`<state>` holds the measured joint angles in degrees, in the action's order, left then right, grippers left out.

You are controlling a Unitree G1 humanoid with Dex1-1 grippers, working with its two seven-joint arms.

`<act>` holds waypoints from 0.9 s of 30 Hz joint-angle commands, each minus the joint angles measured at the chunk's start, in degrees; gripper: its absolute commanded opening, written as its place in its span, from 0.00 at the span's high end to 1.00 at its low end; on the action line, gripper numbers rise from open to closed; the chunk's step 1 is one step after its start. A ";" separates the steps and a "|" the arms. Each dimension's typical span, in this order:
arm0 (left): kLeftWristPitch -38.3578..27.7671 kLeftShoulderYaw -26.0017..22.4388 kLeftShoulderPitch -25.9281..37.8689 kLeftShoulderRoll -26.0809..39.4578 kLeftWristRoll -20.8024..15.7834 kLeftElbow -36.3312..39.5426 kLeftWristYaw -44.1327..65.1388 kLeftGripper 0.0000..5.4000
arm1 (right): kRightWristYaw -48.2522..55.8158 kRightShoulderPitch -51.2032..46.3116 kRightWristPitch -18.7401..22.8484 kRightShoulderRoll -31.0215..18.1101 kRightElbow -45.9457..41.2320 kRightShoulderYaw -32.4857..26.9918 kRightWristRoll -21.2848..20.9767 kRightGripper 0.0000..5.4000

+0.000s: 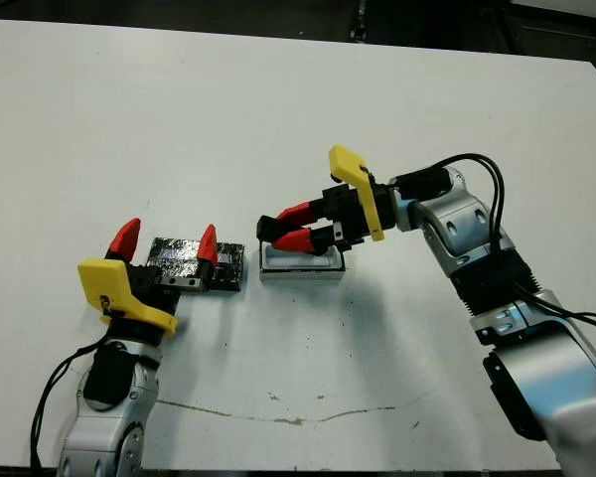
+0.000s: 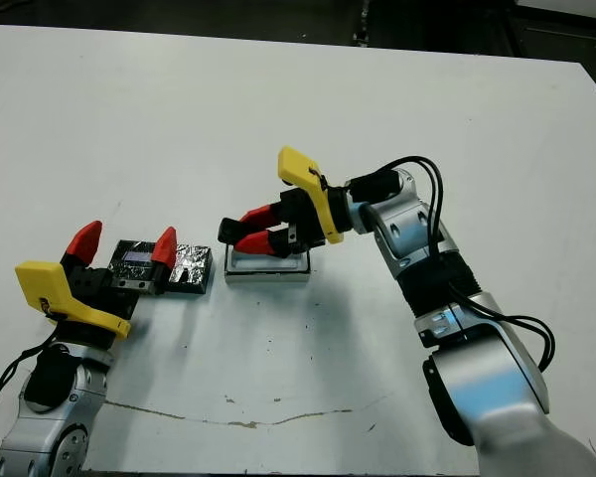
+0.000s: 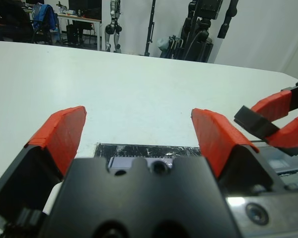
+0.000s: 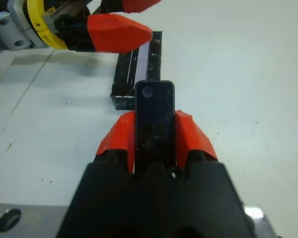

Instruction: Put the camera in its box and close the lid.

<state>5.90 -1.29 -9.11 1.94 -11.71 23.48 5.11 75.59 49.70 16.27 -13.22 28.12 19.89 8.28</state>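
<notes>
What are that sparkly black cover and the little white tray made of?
The lid looks like card or plastic with a glossy black wrap: its top throws silvery speckled glints. The box seems rigid card or plastic, matte white on its rim with darker sides. Neither can be settled by sight.

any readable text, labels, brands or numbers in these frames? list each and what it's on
None readable.
Camera, clamped in the right hand: plain black face, no print visible.
Lid: silvery speckle only, no lettering to make out.
Box: bare white rim, no label.
Left hand, open: no markings.
</notes>
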 commanded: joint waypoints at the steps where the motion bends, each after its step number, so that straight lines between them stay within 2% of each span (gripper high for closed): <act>1: 1.11 -0.03 -0.61 0.16 0.10 0.15 -0.08 0.00 | -0.23 -1.12 -2.49 0.18 1.82 0.47 -0.97 0.69; 11: 0.73 0.02 -0.87 0.01 0.56 0.05 -0.18 0.00 | -0.57 -1.35 -5.19 0.13 4.97 0.64 -2.49 0.69; 18: 0.68 -0.07 -0.91 0.12 0.37 -0.01 0.05 0.00 | 0.84 -1.62 -5.27 -0.50 5.38 0.71 -2.38 0.69; 21: 0.70 -0.11 -0.99 0.03 0.43 0.02 -0.11 0.00 | 0.60 -1.61 -3.55 -1.42 4.49 1.43 -3.53 0.69; 24: 0.47 -0.07 -1.05 0.02 0.59 -0.01 -0.11 0.00 | 1.40 -2.04 -4.56 -2.00 4.87 0.74 -3.14 0.69; 27: 0.30 -0.17 -1.21 -0.24 0.05 0.02 0.04 0.00 | 0.02 -2.47 -3.70 -3.35 3.42 0.77 -4.21 0.69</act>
<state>6.20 -1.26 -9.27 1.90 -11.41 23.49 5.09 76.53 48.73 11.93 -13.93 32.04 20.82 5.55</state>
